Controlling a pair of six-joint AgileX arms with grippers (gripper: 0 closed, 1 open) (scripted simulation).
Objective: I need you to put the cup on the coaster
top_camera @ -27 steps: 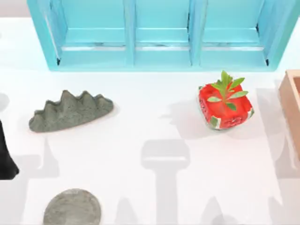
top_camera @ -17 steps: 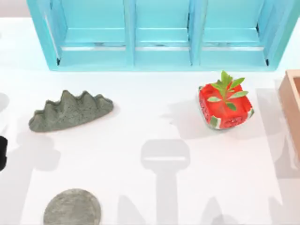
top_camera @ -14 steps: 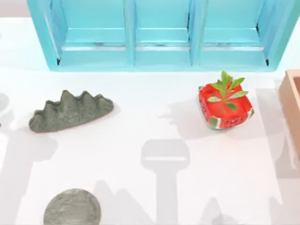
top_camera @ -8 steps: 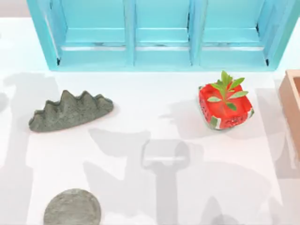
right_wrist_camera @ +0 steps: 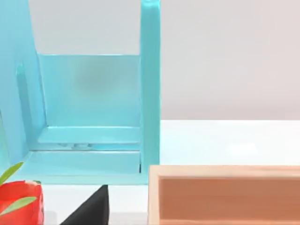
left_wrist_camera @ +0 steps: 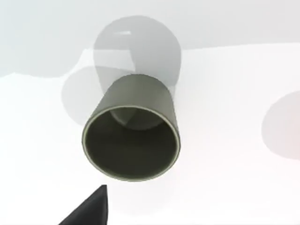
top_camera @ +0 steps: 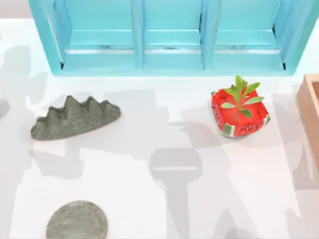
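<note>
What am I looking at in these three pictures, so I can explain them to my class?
A two-armed AgileX robot at a white table. One picture looks down from above; the others come from cameras on its left and right wrists. On the table: a dark grey-green stone ornament with a jagged top, a flat round grey speckled coaster apart from it, a red watermelon-patterned plant pot, a turquoise shelf and a wooden box. The left wrist camera sees an olive-green open cup. Nothing holds the cup.

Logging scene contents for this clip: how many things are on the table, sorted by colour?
Grey: 2, the jagged ornament and the coaster
Turquoise: 1, the shelf unit
Red: 1, the plant pot
Wood-tan: 1, the box
Olive: 1, the cup
Total: 6
</note>
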